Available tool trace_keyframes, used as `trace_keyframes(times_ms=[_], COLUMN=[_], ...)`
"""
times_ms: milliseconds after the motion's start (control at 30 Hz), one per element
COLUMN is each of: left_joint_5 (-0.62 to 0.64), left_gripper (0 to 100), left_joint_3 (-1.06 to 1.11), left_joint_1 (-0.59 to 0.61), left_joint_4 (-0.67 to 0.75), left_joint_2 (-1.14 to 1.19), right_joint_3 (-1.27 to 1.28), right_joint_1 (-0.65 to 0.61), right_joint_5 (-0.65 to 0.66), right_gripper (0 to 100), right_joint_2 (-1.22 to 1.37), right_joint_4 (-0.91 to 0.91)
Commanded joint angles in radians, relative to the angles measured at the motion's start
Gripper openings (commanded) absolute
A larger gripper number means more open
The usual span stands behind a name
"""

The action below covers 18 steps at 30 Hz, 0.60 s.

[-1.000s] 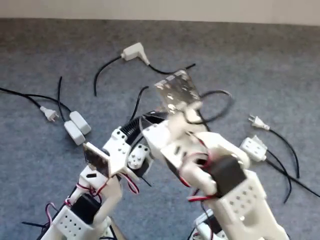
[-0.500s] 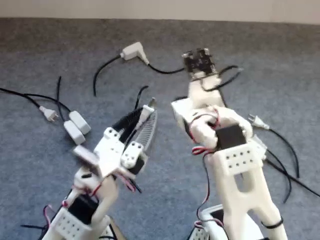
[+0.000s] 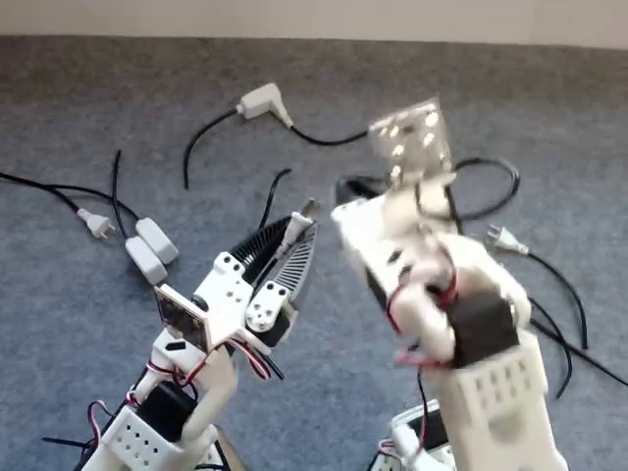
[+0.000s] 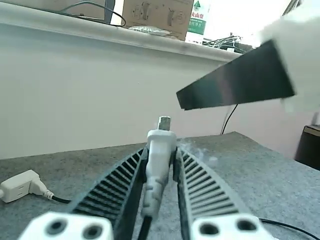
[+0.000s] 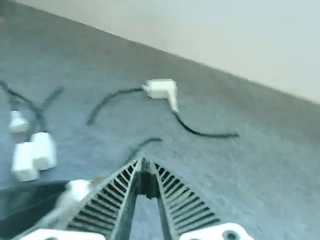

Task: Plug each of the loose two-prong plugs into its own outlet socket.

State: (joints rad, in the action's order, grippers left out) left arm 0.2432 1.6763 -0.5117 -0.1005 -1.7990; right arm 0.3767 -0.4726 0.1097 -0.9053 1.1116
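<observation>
White two-prong plug (image 4: 159, 167) clamped in left pincer (image 4: 160, 150), prongs outward.

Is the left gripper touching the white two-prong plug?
Touching. The left wrist view shows the left gripper closed against both sides of the white two-prong plug.

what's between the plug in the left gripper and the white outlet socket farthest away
In the high view, bare grey carpet, except a black cord ending beside the plug, short of the outlet socket.
</observation>
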Motion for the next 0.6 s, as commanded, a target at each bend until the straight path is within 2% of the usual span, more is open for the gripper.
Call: trace_keyframes(times_ms=[0,100,233,567], left_joint_5=[0.000,0.000,0.000,0.002], left_gripper=[1,1,1,1], left_joint_3=[0.012,0.012,0.012,0.007], left_joint_1=[0.008,0.008,0.008,0.041], left_joint_4=[0.015,0.015,0.014,0.014], left_joint_2=[0.001,0.001,-0.005,-0.007], right_joint_3=[-0.094,-0.076,-0.010,0.111], right_joint_1=[-0.166,-0.248,-0.229,0.073], right_joint_5=[0.005,0.005,0.003,0.011], right_gripper=[0.8,0.8,0.8,0.8], right_joint_2=[-0.058,-0.054,-0.018,0.067], right_joint_4=[0.061,0.061,0.039,-0.016])
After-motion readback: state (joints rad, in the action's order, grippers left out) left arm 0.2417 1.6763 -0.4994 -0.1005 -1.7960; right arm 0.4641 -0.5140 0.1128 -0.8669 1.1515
